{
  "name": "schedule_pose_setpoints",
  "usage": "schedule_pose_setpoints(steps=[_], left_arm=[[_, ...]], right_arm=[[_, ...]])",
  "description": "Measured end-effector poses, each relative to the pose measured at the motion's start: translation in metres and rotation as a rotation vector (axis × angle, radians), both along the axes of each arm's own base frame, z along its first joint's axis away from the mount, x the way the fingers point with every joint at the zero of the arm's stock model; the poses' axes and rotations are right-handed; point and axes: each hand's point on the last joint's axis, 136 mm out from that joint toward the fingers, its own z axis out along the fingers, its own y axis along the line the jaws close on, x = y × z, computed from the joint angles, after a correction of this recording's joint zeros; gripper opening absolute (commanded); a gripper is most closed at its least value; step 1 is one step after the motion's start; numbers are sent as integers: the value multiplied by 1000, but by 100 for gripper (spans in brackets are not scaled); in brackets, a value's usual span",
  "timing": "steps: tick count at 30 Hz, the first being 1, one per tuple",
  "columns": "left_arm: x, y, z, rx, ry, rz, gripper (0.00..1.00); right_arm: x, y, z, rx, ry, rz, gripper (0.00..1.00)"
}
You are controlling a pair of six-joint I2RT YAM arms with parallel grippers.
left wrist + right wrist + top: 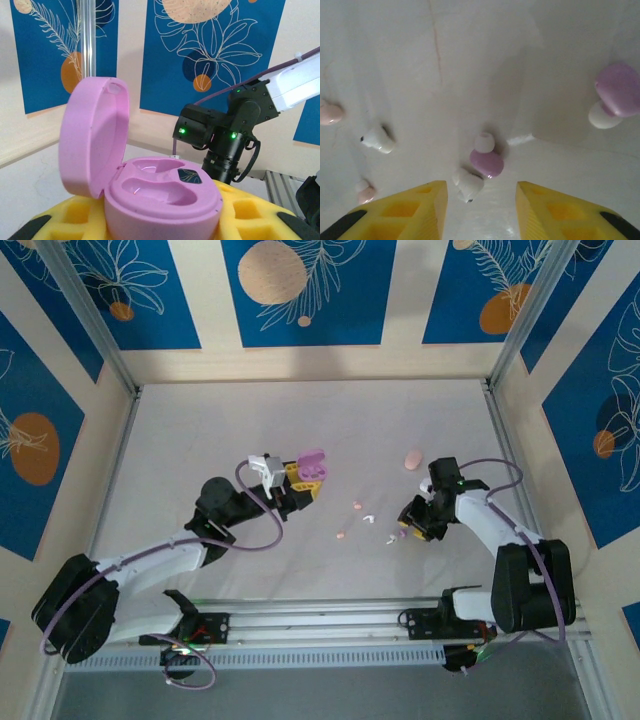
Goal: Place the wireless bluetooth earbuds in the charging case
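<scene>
Your left pincer [298, 483] is clenched on the pink charging case [162, 197], lid up and both wells empty, held off to the side, well apart from the earbuds. Your right pincer [482, 205] stands unclenched low over the table [200, 440]. Its yellow fingers [405, 212] sit either side of a white earbud [468, 184], with a purple earbud [486, 162] just beyond it; the view is too soft to say whether the two touch.

That is the danger. Close here and you likely take the white one, which looks a poor match for this case, or you catch both and one squirts out across the table. The white earbud also lies nearer one finger, so an uneven squeeze could flick it away. A second purple earbud [617, 91] and the others lie scattered nearby, easy to knock with the fingers.
</scene>
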Motion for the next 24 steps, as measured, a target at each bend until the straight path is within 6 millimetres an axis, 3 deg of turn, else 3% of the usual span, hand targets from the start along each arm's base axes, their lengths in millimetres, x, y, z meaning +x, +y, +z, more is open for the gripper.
schedule_pose_setpoints(steps=[5,14,24], left_arm=[[-4,3,4,3,-3,1,25],[-6,5,1,29,-2,4,25],[-6,5,-3,40,11,4,25]], right_arm=[[3,-16,-2,-55,-8,-40,41],[18,-65,2,-83,-59,-204,40],[25,-68,-14,-39,-36,-209,39]])
